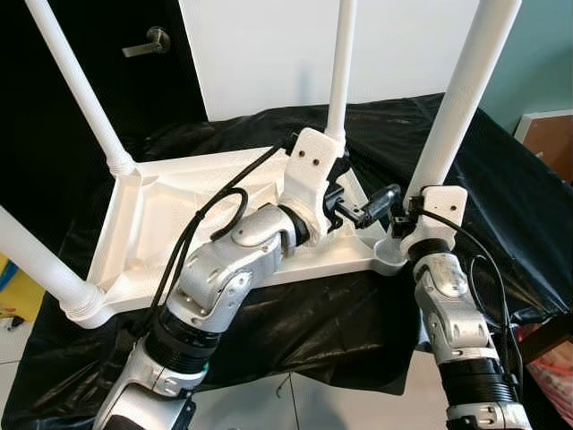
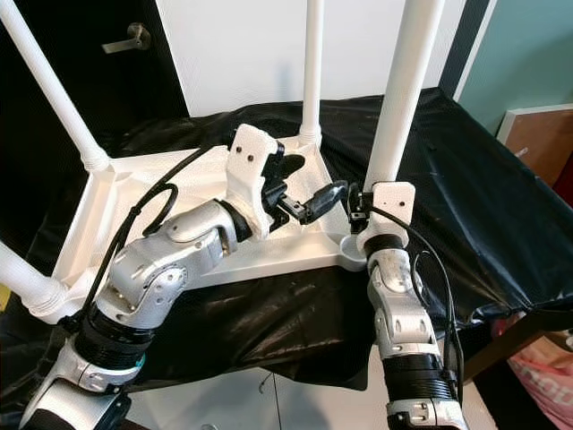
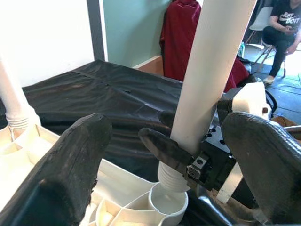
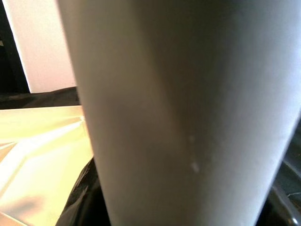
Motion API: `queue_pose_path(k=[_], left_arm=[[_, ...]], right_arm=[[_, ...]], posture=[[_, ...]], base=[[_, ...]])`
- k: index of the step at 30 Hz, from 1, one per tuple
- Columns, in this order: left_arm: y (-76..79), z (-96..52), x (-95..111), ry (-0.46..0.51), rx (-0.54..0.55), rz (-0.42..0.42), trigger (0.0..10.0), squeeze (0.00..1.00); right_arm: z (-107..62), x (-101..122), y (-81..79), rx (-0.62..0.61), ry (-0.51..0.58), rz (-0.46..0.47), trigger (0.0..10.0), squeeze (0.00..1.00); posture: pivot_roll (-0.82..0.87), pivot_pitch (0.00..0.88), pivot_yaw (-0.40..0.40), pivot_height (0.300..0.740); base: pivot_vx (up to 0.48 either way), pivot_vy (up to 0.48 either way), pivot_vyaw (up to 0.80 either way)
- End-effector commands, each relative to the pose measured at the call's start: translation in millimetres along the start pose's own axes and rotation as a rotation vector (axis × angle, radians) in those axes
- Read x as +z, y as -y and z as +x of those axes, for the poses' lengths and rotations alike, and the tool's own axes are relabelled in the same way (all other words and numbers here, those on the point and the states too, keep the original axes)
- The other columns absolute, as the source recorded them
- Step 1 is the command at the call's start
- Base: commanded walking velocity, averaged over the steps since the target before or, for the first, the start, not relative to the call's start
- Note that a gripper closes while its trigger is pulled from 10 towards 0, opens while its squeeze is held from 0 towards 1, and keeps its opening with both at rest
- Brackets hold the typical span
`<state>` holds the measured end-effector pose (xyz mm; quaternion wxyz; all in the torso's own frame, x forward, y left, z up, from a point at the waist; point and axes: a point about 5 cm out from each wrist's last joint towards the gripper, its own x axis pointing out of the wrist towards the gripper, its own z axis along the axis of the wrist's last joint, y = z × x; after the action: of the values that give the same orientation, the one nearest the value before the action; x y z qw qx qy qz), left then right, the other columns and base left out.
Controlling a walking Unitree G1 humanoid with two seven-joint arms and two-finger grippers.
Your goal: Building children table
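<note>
Upside-down white plastic children's table top lies on a black plastic sheet, three white round legs standing up from its corners, the fourth held above its empty socket. Right gripper clamps the near-right leg's base; left gripper, fingers spread and empty, hovers just beside it.

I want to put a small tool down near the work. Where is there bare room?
Free: the black cloth to the right of the leg that the right gripper holds, and the cloth behind the white tabletop. Crowded: the near right corner socket, where both grippers meet; the left gripper hovers open beside that leg.
</note>
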<state>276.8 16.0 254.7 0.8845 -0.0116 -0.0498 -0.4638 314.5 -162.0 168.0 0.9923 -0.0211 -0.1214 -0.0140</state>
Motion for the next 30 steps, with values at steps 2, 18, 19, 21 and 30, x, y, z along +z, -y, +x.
queue_pose_path(k=[2,18,19,21,30], left_arm=[[12.8,-2.5,-2,-0.016,-0.199,-0.002,10.0,0.00],[17.5,-6.8,-7,-0.056,-0.234,0.001,10.0,0.00],[17.5,-6.8,-7,-0.056,-0.234,0.001,10.0,0.00],[18.9,-8.0,-8,-0.066,-0.243,0.000,10.0,0.00],[19.6,-10.2,-11,-0.085,-0.246,0.000,10.0,0.00]], right_arm=[[-2.5,-4,1.6,-0.007,-0.001,0.009,10.0,0.00],[1.7,-18,4.3,0.025,-0.015,-0.004,10.0,0.00],[1.7,-18,4.3,0.025,-0.015,-0.004,10.0,0.00],[3.4,-22,3.4,0.043,-0.021,-0.007,10.0,0.00],[7.8,-28,-2.5,0.088,-0.027,0.007,10.0,0.00]], posture=[[-0.12,0.023,0.035,0.740],[-0.12,0.019,0.046,0.740],[-0.12,0.019,0.046,0.740],[-0.11,0.025,0.048,0.740],[-0.11,0.036,0.052,0.740]], base=[[0.000,0.000,0.00],[0.000,0.000,0.00],[0.000,0.000,0.00],[0.000,0.000,0.00],[0.000,0.000,0.00]])
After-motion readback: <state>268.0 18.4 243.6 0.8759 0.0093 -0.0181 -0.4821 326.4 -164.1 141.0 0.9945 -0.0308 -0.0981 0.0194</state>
